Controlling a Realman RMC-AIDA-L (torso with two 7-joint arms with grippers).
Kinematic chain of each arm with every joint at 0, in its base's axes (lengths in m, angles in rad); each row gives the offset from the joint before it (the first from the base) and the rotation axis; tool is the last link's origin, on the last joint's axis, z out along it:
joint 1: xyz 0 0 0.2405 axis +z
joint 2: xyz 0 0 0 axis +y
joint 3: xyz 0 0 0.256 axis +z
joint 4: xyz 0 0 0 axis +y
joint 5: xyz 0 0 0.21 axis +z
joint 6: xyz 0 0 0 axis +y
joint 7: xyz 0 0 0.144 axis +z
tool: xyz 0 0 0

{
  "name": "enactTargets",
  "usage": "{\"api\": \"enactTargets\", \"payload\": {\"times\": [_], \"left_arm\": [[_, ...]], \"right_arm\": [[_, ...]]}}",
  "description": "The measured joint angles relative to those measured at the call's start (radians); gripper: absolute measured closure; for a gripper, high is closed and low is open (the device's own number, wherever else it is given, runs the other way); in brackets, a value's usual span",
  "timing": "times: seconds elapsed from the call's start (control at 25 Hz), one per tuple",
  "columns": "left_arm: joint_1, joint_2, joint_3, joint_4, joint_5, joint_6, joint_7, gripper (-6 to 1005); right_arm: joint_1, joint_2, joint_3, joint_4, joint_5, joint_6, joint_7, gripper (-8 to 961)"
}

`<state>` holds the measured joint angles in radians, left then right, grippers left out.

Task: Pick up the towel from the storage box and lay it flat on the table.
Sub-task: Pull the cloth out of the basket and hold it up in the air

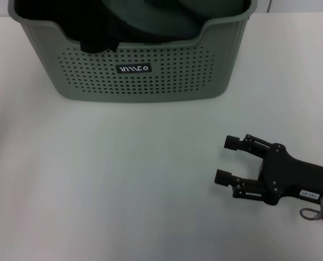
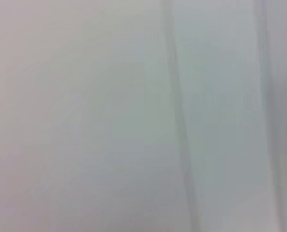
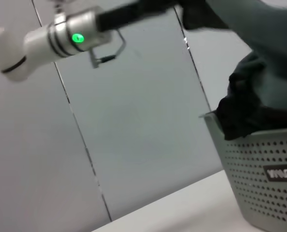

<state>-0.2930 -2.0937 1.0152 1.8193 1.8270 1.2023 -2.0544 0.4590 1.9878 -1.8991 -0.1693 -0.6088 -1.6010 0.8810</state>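
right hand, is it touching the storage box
Apart. The head view shows the right hand, fingers spread open, low over the table, with a wide stretch of bare white surface between it and the storage box.

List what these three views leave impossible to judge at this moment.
- Towel: head view's top edge cuts it off in the basket.
- Left gripper: missing from the head view; right wrist view shows it only blurred, above the basket.
- Left wrist view: featureless blur.
- Right gripper: open over the table.
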Motion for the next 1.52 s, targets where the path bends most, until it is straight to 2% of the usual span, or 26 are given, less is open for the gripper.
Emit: {"api": "enactTargets", "payload": {"times": [0.16,0.24,0.36,0.48,0.64,0.76,1.12,1.36,1.52], "left_arm": [[0.053,0.000,-0.081,-0.060,-0.371,0.140,0.223,964],[0.059,0.000,-0.119,-0.104,-0.494,0.235,0.300,965],[0.044,0.003,-0.192,-0.223,-0.676,0.428,0.398,965],[0.000,0.022,-0.273,-0.377,-0.802,0.630,0.432,966],[-0.032,0.058,-0.309,-0.516,-0.838,0.753,0.436,967],[-0.026,0.066,-0.305,-0.559,-0.832,0.787,0.456,968],[-0.021,0.050,-0.257,-0.567,-0.820,0.810,0.494,971],[-0.033,0.038,-0.215,-0.568,-0.821,0.811,0.548,971],[-0.054,0.021,-0.182,-0.568,-0.823,0.810,0.581,971]], "right_arm": [[-0.018,0.000,0.029,-0.004,0.000,-0.015,-0.014,101],[-0.025,-0.001,0.049,-0.006,0.000,-0.034,-0.026,102],[-0.028,-0.006,0.086,-0.008,0.000,-0.084,-0.041,104],[-0.022,-0.014,0.114,-0.012,0.000,-0.148,-0.045,105],[-0.004,-0.025,0.144,-0.014,0.001,-0.252,-0.039,107],[0.018,-0.026,0.168,-0.014,0.001,-0.315,-0.032,109],[0.136,-0.005,0.166,-0.014,-0.055,-0.305,0.106,113],[0.170,0.037,0.167,-0.015,-0.059,-0.282,0.189,292],[0.168,0.042,0.167,-0.046,-0.054,-0.233,0.216,324]]}}
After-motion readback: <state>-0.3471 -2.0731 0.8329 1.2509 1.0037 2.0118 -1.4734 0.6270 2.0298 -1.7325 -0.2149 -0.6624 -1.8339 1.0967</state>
